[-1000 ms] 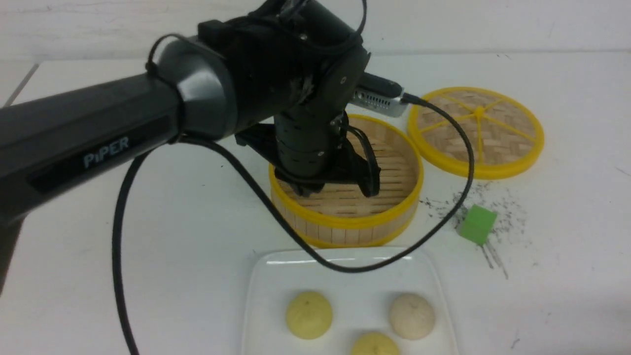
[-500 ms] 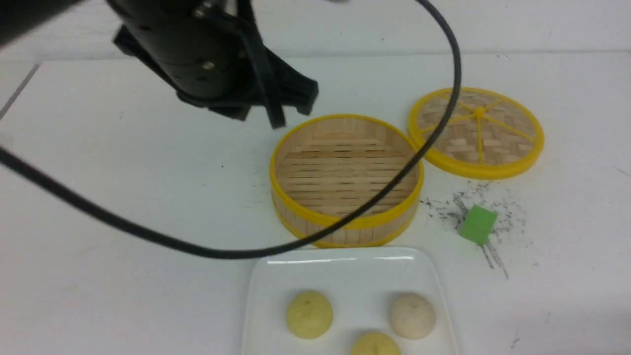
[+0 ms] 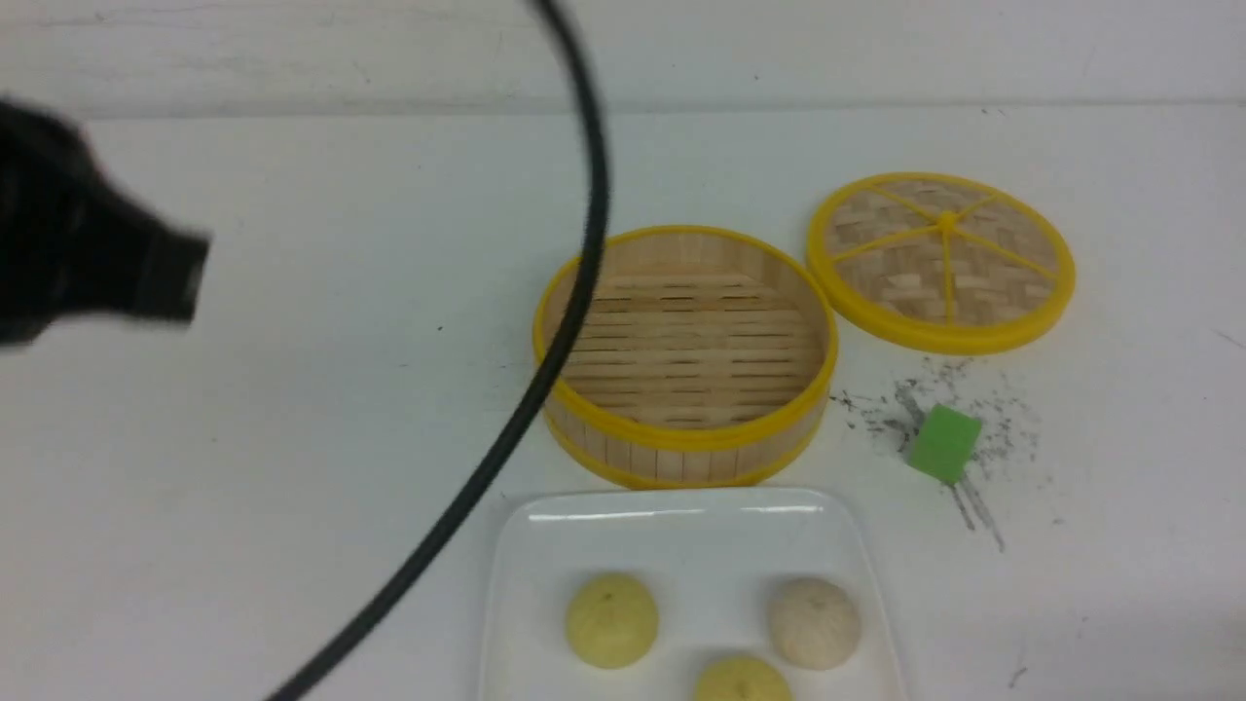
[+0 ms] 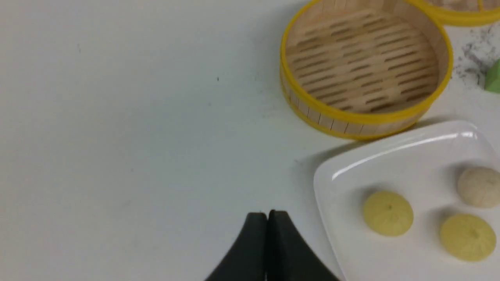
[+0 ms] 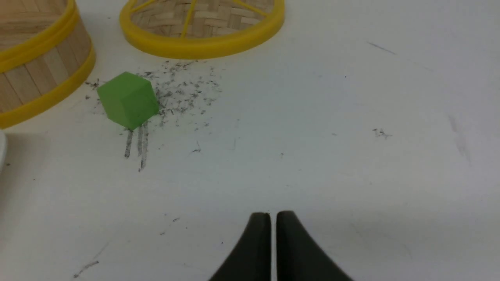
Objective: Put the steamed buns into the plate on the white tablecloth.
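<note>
Three steamed buns lie in the white plate (image 3: 672, 511) on the white tablecloth (image 3: 292, 438) at the near edge: a pale yellow bun (image 3: 611, 619), an off-white bun (image 3: 814, 623) and a second yellow bun (image 3: 742, 680). My left gripper (image 4: 267, 214) is shut and empty over bare cloth just left of the plate (image 4: 394, 156). The front view shows it only as a black blur (image 3: 161, 273) at the far left. My right gripper (image 5: 272, 214) is shut with nothing in it, above bare cloth to the right of the green block (image 5: 128, 99). It is out of the front view.
An empty yellow-rimmed bamboo steamer (image 3: 684, 355) stands just behind the plate, its lid (image 3: 940, 261) flat at the back right. A green block (image 3: 942, 443) sits on black speckles to the steamer's right. A black cable (image 3: 545, 370) arcs across the front view.
My left arm has swung from over the steamer to the far left of the front view, its cable sweeping along. The buns, plate and steamer have not moved.
</note>
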Action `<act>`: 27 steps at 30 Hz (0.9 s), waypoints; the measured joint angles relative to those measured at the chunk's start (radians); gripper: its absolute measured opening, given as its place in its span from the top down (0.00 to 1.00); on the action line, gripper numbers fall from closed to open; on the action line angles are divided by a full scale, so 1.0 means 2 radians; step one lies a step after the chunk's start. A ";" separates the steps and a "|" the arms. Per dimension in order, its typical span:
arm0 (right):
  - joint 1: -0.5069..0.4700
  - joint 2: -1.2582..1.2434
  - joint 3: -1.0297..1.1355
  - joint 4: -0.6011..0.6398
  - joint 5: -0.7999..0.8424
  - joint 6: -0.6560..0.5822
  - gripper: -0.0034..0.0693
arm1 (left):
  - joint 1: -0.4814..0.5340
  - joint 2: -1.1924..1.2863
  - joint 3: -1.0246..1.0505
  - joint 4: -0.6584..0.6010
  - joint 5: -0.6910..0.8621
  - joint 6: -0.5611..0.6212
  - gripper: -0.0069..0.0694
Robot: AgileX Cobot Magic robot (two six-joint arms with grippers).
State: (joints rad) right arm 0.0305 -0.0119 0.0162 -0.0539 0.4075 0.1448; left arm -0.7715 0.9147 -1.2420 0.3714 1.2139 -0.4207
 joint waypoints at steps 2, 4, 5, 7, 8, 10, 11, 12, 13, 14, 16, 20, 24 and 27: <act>0.000 0.000 0.000 0.000 0.000 0.000 0.89 | 0.000 -0.035 0.052 -0.009 -0.033 -0.020 0.89; 0.000 0.000 0.000 0.000 0.000 0.000 0.88 | 0.000 -0.099 0.155 -0.024 -0.130 -0.065 0.89; 0.000 0.000 0.000 0.000 0.000 0.000 0.88 | 0.000 -0.108 0.170 -0.025 -0.147 -0.072 0.89; 0.000 0.000 0.000 0.000 0.000 0.000 0.88 | 0.000 -0.151 0.250 -0.025 -0.242 -0.116 0.89; 0.000 0.000 0.000 0.000 0.000 0.000 0.87 | 0.000 -0.171 0.291 -0.021 -0.300 -0.140 0.88; 0.000 0.000 0.000 0.000 0.000 0.000 0.87 | 0.000 -0.189 0.328 -0.013 -0.358 -0.162 0.88; 0.000 0.000 0.000 0.000 0.000 0.001 0.87 | 0.000 -0.197 0.345 -0.008 -0.389 -0.175 0.88; 0.000 0.000 0.000 0.000 0.000 0.001 0.87 | 0.000 -0.206 0.363 -0.001 -0.424 -0.191 0.88; 0.000 0.000 0.000 0.000 0.000 0.001 0.87 | 0.000 -0.209 0.370 0.002 -0.439 -0.196 0.88; 0.000 0.000 0.000 0.000 0.000 0.001 0.86 | 0.000 -0.210 0.375 0.005 -0.450 -0.199 0.88; 0.000 0.000 0.000 0.000 0.000 0.001 0.86 | 0.000 -0.212 0.384 0.011 -0.462 -0.203 0.88; 0.000 0.000 0.000 0.000 0.000 0.002 0.85 | 0.000 -0.212 0.390 0.020 -0.454 -0.204 0.88; 0.000 0.000 0.000 0.000 0.000 0.002 0.84 | 0.000 -0.212 0.392 0.037 -0.424 -0.204 0.88; 0.000 0.000 0.000 0.000 0.000 0.002 0.84 | 0.000 -0.212 0.392 0.055 -0.394 -0.204 0.87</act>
State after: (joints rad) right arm 0.0296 -0.0119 0.0162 -0.0539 0.4072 0.1478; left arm -0.7715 0.4913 -0.4578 0.4822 0.4265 -0.8288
